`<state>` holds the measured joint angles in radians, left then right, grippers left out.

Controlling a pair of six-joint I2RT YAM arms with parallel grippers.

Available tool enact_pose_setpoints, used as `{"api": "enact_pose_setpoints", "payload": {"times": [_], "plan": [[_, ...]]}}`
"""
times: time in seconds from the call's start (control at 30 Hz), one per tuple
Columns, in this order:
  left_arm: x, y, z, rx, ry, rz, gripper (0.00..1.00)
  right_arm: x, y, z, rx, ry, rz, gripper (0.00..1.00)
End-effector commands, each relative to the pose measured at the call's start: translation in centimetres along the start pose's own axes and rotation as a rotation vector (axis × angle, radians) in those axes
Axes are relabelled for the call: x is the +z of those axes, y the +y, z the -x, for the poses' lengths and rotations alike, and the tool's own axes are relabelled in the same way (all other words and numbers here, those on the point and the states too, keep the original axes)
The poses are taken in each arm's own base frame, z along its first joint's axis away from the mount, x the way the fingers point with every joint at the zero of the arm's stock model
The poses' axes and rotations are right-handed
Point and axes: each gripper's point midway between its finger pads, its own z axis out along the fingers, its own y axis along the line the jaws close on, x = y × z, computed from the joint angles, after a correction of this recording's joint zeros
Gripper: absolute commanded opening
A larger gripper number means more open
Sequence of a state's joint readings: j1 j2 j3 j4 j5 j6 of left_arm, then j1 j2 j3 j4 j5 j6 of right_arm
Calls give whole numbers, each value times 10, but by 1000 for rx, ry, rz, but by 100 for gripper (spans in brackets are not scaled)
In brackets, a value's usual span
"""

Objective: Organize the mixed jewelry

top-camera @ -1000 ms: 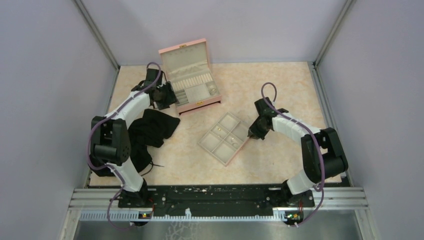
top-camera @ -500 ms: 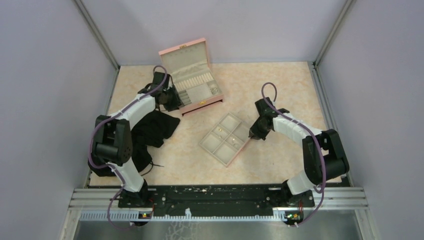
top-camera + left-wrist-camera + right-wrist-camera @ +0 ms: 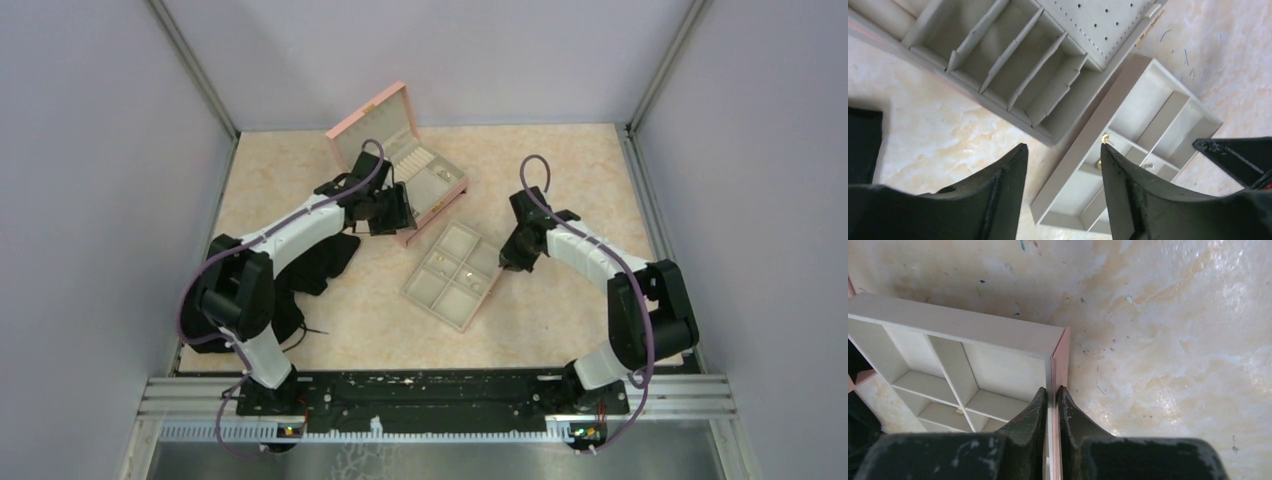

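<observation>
The right end effector (image 3: 1051,390) pinches a tray wall; the left end effector (image 3: 1062,147) hangs open by a box.
The right end effector's fingers are closed on the corner wall of the flat pink-rimmed six-compartment tray (image 3: 963,327). The left end effector holds nothing, its jaws spread above the spot where the pink hinged box with cream lining (image 3: 1013,65) sits just beside the tray. The mixed jewelry (image 3: 1106,136), tiny glinting specks, lies inside the tray's compartments. A crumpled black cloth (image 3: 315,260) lies to the left on the mottled cream worktop (image 3: 560,170).
</observation>
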<state>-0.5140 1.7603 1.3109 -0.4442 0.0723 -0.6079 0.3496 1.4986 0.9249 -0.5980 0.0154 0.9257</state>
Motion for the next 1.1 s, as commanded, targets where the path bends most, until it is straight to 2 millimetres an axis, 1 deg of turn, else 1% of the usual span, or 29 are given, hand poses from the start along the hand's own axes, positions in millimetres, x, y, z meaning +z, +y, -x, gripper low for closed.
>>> {"api": "enact_pose_setpoints", "payload": {"times": [0.0,0.1,0.23,0.27,0.4,0.5,0.57,0.67,0.8,1.07], "plan": [[-42,-9,16,45,-54,-15,64,-26,25,40,-21,-133,76,0],[-63,-8,23,80,-91,-6,67,-23,29,49,-25,-124,93,0],[-87,-13,34,106,-132,-10,67,-14,33,60,-51,-96,80,0],[-93,-10,41,104,-161,14,68,-12,34,62,-55,-86,81,0],[-115,-12,59,104,-234,22,68,-4,38,70,-48,-38,98,0],[-127,-10,71,100,-279,28,69,5,39,73,-39,11,111,0],[-132,-6,77,97,-295,38,69,9,40,74,-37,33,108,0],[-134,2,80,94,-304,59,69,14,42,75,-30,51,117,0],[-135,10,80,83,-304,78,69,20,41,79,-4,56,123,0],[-132,14,79,79,-298,84,69,26,46,97,48,42,153,0]]}}
